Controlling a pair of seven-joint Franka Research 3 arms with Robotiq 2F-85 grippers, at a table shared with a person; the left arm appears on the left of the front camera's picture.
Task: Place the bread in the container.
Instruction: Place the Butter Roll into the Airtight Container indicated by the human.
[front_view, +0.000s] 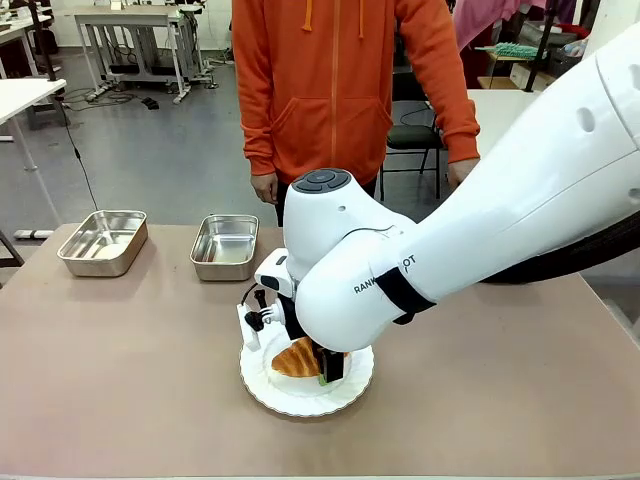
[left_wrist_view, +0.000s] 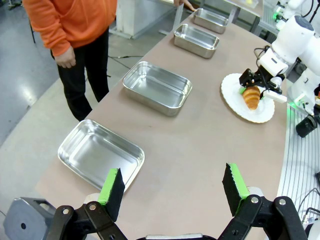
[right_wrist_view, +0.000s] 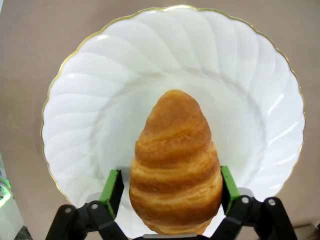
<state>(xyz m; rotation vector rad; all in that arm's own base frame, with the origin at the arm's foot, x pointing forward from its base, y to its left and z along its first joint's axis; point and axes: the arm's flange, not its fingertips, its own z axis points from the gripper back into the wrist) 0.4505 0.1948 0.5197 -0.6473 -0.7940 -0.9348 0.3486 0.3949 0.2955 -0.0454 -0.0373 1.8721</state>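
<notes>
Croissant (right_wrist_view: 175, 165) lies on the scalloped white plate (right_wrist_view: 250, 85); right gripper (right_wrist_view: 170, 187) straddles it, fingers wide, pads at its flanks, grip not confirmed; left gripper (left_wrist_view: 172, 192) wide, empty; lift and transfer to steel pan (front_view: 225, 245) outstanding.

In the front view the right arm (front_view: 420, 270) hides part of the croissant (front_view: 297, 360) and the far part of the white plate (front_view: 262, 385). In the right wrist view the croissant's (right_wrist_view: 175, 165) lower end, nearest the gripper, is just above the picture's bottom edge.
</notes>
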